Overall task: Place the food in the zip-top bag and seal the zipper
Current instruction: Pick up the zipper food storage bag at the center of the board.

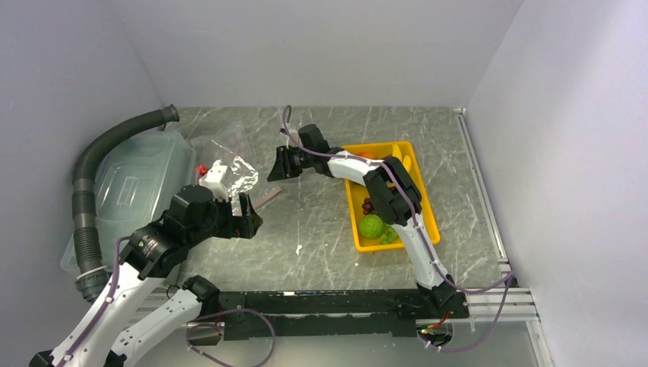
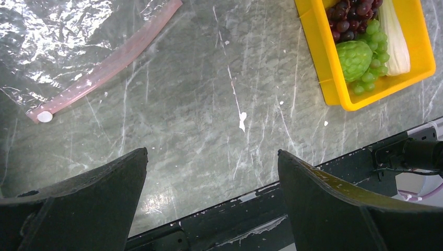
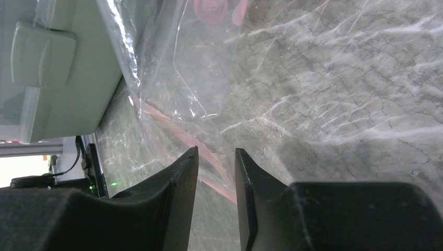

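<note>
The bag [image 1: 229, 164] lay flat on the table between the bin [image 1: 137, 183] and the tray [image 2: 313, 47], clear and crinkly, its mouth toward the tray. Its pink zipper [image 2: 104, 68] ran diagonally. The left gripper [image 2: 211, 154] hung wide open; the right gripper [image 3: 216, 151] stood narrow, the strip showing in its gap.

Grey-green marbled tabletop [image 1: 321, 245], scuffed with white flecks, enclosed by plain pale walls [image 1: 306, 46] at back and both sides; aluminium rail [image 1: 487, 199] along right edge; even diffuse lighting.
</note>
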`<control>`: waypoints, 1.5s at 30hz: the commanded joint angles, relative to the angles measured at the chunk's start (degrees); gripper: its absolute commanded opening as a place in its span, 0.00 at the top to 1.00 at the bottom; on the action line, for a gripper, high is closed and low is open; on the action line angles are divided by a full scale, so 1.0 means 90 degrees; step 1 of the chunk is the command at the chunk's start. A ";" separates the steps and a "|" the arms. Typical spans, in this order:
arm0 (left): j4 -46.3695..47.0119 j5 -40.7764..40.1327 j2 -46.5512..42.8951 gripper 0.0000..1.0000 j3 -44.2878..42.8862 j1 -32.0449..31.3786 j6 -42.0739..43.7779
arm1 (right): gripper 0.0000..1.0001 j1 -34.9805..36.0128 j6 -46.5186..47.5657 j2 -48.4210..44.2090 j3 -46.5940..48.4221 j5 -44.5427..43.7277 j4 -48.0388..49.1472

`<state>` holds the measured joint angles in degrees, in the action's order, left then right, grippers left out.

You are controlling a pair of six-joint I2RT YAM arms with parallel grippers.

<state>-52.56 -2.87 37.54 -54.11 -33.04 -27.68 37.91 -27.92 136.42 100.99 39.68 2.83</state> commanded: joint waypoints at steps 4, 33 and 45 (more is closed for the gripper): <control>0.0265 -0.0004 0.0066 0.00 0.0006 -0.0010 0.0063 | 0.60 -0.0023 -0.0150 0.0173 0.0101 0.0378 0.0563; 0.0273 0.0080 0.0297 0.00 -0.0022 -0.0008 0.0105 | 1.00 -0.0033 -0.0603 -0.0475 -0.0731 0.0691 0.1199; 0.0326 0.0108 0.0853 0.00 -0.0092 -0.0020 0.0199 | 1.00 -0.0062 -0.0514 -0.1517 -0.1351 0.0472 0.0598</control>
<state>-52.47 -2.83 43.53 -53.89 -33.04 -27.51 37.74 -33.23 128.73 90.11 44.84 8.97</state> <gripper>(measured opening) 0.996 0.010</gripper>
